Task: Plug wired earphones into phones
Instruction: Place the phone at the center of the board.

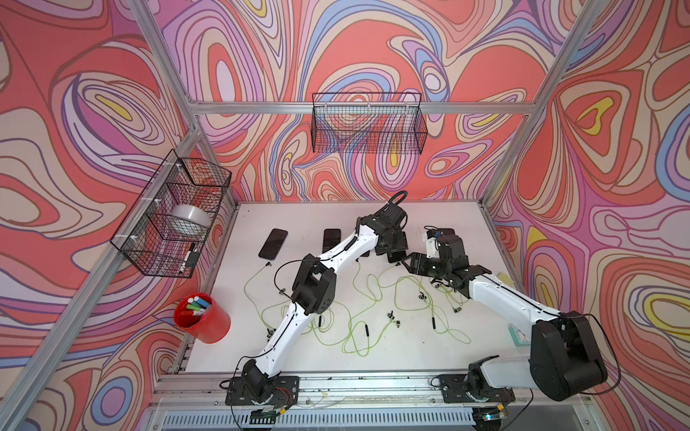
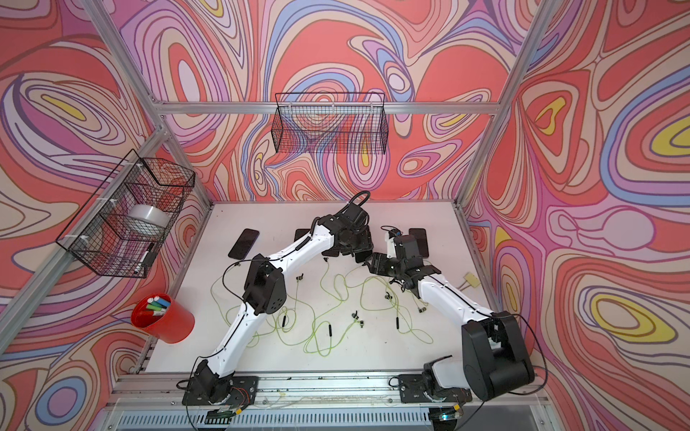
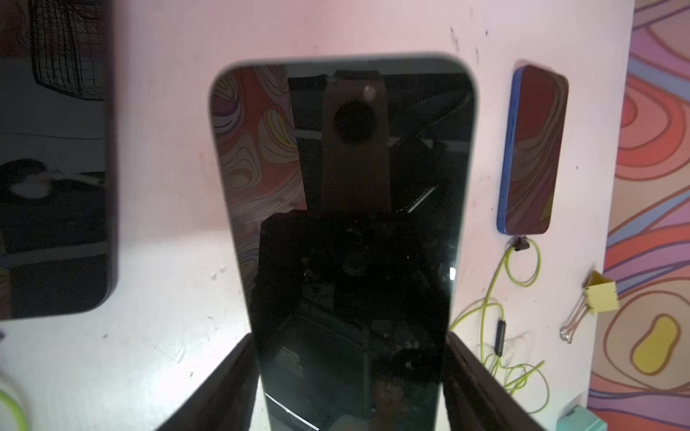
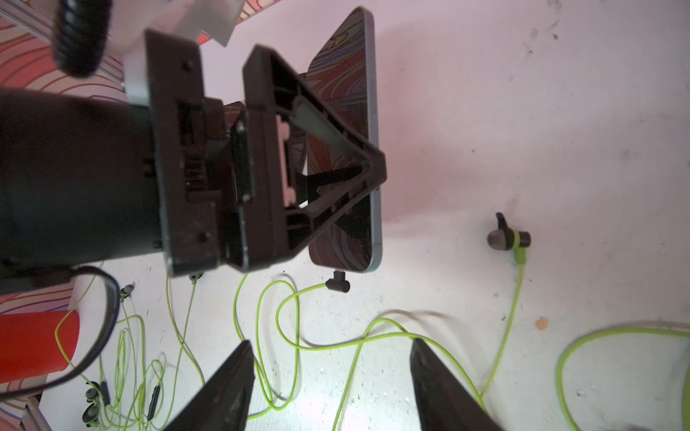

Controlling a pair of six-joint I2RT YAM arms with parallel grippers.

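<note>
Straddling a phone (image 3: 347, 186), the left pincer (image 3: 349, 336) grips its two long edges.

Both top views look down from high at the front over the whole table (image 1: 298, 216), facing the back wall. The left wrist camera sits close above one phone (image 3: 343, 186). The right wrist camera looks low across the cables (image 4: 297, 328) at that same phone.

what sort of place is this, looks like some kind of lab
Probably a robot test cell: a left arm and right arm mounted at a white table, boxed in by an aluminium frame with swirl-printed walls.
</note>
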